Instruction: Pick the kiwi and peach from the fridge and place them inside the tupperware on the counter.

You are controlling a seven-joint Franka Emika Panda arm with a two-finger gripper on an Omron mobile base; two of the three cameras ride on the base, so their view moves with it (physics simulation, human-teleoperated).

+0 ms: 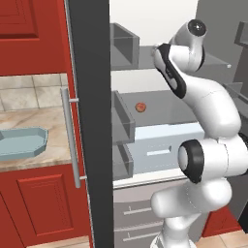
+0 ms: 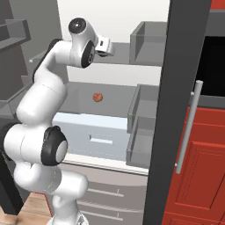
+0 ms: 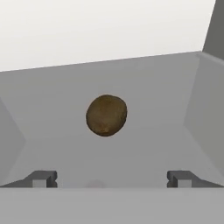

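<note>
- The two-finger gripper is spread wide and holds nothing; its 2 dark finger tips hang in the air above a grey shelf.
- The small dark brown, roundish kiwi lies on that shelf ahead, between the tips, untouched.
- The small orange-red round peach sits on a lower shelf inside the dark grey-doored fridge.
- The shallow light blue-grey octagonal tupperware rests on the beige marble-patterned counter, left of the door.

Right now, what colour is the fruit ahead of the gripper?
Dark brown with an olive tinge: the kiwi, clearest in the hand view.
</note>
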